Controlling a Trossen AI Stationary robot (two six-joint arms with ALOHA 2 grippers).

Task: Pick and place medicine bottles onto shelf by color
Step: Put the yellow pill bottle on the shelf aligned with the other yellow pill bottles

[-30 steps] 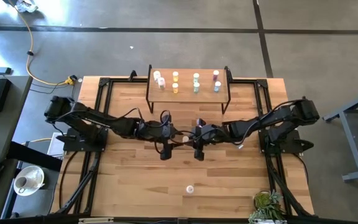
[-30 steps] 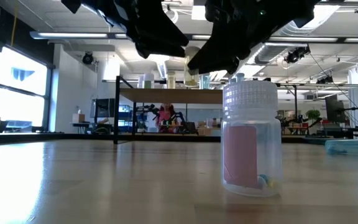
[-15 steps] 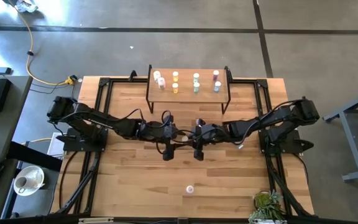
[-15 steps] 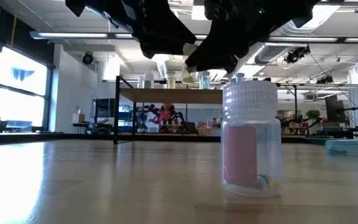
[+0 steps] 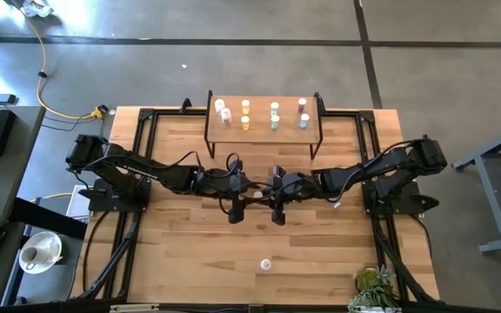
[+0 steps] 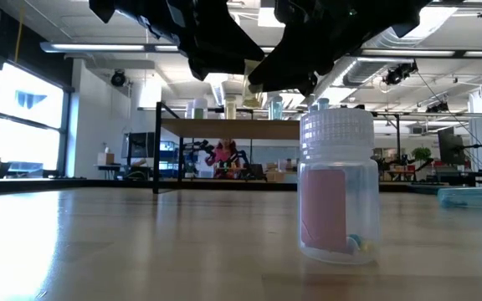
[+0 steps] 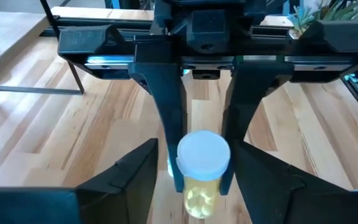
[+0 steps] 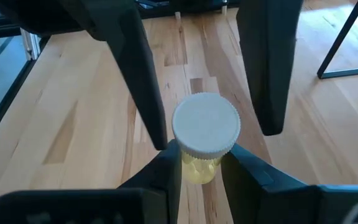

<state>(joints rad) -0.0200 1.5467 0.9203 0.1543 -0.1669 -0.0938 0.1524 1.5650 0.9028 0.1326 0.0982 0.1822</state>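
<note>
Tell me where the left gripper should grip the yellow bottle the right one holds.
Probably the white cap of the upright yellow bottle, coming in from the side facing away from the right gripper, whose fingers pinch the body below; the left gripper is open, flanking it.

2 matte-black jointed arms [image 5: 146, 169] with loose black cables and angular flat-sided black gripper fingers [image 7: 166, 112]

mid-table: both claws [image 5: 255, 193] meeting, blocked | front: lone bottle [image 5: 266, 263], bare around
</note>
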